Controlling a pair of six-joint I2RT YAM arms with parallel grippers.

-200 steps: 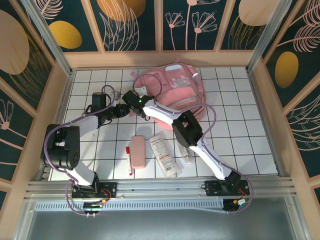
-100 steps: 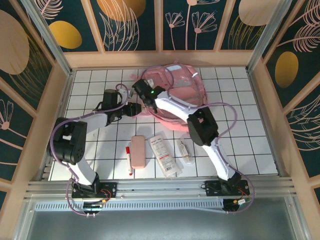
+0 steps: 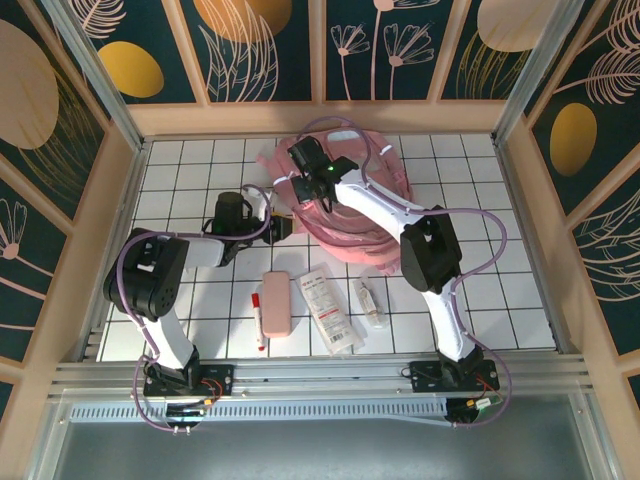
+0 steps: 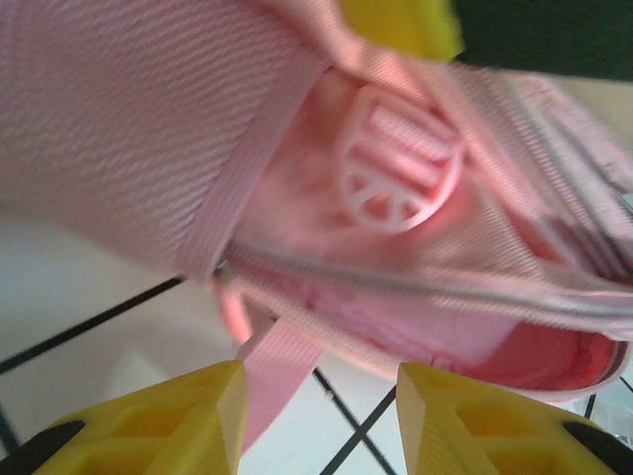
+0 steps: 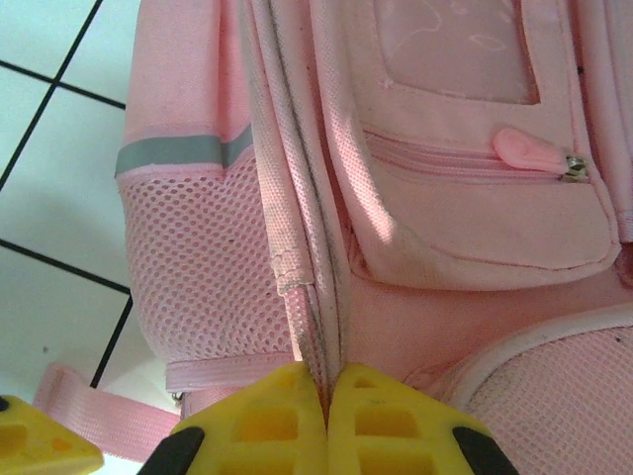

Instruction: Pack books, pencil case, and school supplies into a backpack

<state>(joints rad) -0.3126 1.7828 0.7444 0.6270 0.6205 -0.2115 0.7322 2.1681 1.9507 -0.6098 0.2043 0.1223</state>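
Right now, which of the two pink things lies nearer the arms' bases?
The small pencil case, flat between the marker and the white packet; the backpack sits farther back.

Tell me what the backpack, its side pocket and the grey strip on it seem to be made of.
The backpack looks like soft woven pink fabric with a matte finish; a fine weave and stitched seams show. The side pocket is open mesh, judging by its regular holes. The grey strip is a smooth, faintly shiny band, probably reflective tape, though the look leaves that open.
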